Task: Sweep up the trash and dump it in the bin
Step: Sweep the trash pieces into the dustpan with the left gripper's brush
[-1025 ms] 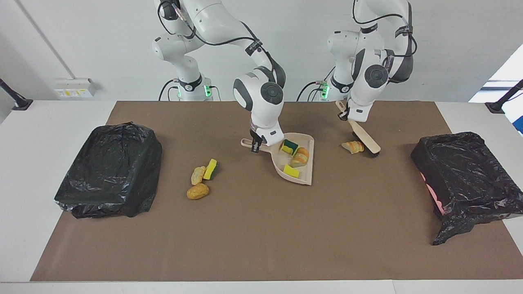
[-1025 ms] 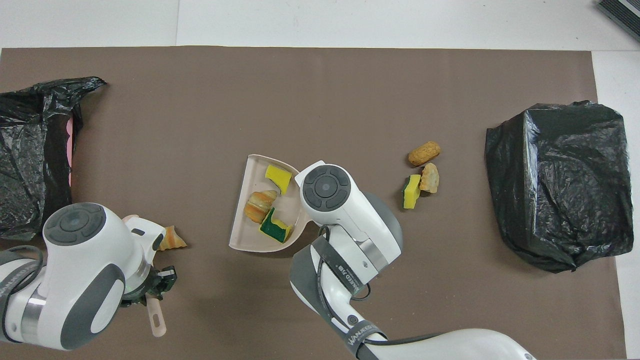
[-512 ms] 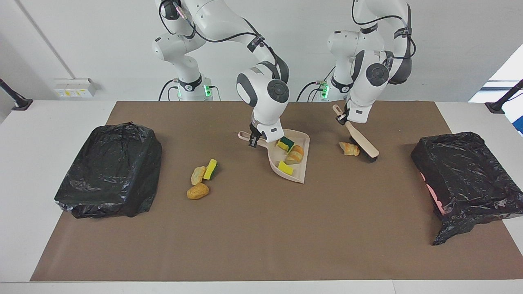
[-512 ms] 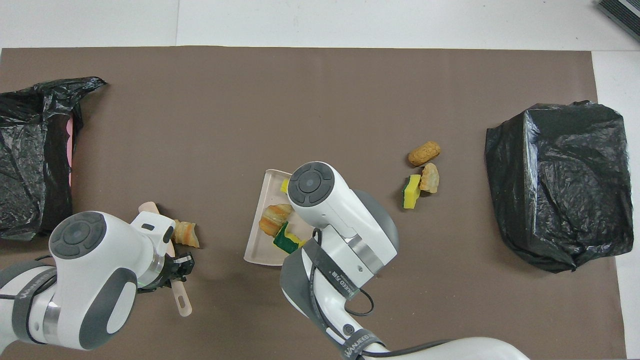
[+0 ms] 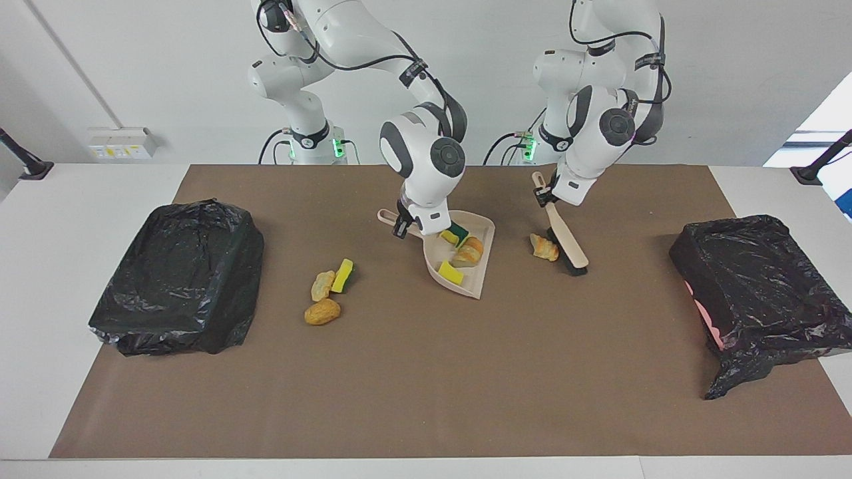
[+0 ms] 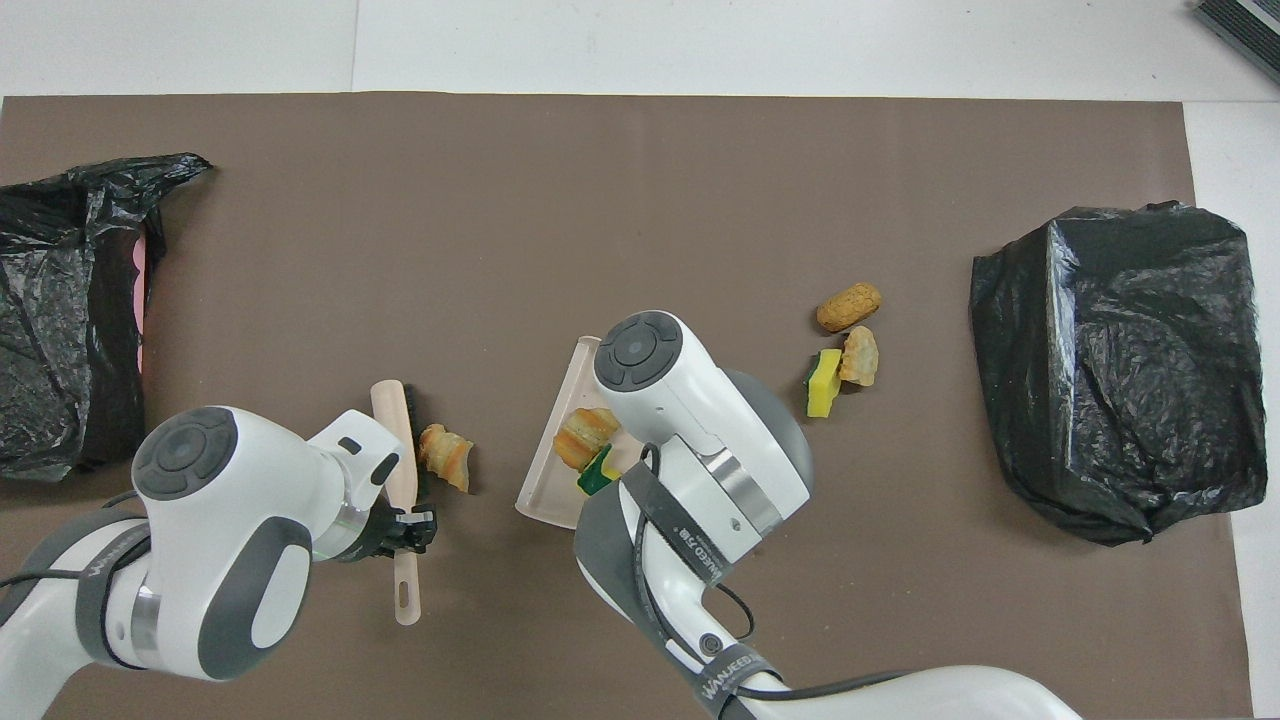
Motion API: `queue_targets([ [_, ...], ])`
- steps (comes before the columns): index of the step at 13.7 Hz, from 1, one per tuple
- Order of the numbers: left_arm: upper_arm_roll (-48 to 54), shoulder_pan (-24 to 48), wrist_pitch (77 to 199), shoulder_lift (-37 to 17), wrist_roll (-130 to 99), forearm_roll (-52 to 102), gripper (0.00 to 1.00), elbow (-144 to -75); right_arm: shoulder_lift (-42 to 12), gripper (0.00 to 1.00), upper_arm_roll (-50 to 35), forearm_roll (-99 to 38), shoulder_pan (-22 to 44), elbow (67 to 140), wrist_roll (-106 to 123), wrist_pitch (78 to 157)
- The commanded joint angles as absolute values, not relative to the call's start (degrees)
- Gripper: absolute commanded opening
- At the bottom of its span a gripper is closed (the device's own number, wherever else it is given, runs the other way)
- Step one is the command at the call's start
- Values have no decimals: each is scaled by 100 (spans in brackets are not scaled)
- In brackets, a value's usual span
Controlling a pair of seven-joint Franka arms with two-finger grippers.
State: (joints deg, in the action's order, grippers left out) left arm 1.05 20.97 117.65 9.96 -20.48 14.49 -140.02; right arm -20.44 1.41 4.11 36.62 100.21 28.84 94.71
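Beige brush (image 5: 566, 234), pinched by its handle in the left gripper (image 5: 542, 196), has swept one bread piece (image 5: 544, 247) along the mat (image 5: 426, 372) toward the right arm's end over the last second; bristles now touch the piece, and the gap to the dustpan (image 5: 484, 256) mouth is clearly smaller than it was. Over the same second the right gripper (image 5: 404, 225), clamped on the dustpan handle, has turned the pan and drawn it slightly toward the right arm's end, so its open lip faces the oncoming piece. Three pieces ride in the pan: a green-backed sponge (image 5: 456, 234), a bread lump (image 5: 470, 252), a yellow sponge (image 5: 450, 272). Three more lie loose in a cluster (image 5: 329, 293) between the pan and the bag-lined bin (image 5: 180, 279) at the right arm's end of the counter; a second lined bin (image 5: 759, 286) sits at the left arm's end. Neither bin shows any trash. Judgement: sweeping is mid-course, roughly half the pieces collected; another short stroke should put the fourth into the pan, provided the lip stays flat on the mat. Cluster and dump remain.
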Motion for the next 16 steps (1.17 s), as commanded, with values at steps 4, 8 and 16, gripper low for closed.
queue_targets([
  [4, 62, 3083, 12261, 703, -2030, 2056, 0, -13738, -1925, 0, 53, 536, 3665, 10265, 2865, 10229],
  [8, 62, 3445, 12234, 694, -2495, 2136, 0, -13597, -1907, 0, 53, 536, 3665, 10266, 2865, 10151],
  [16, 27, 3384, 11629, 826, -2953, 2356, 0, -12806, -1907, 0, 53, 466, 3665, 10266, 2804, 10134],
])
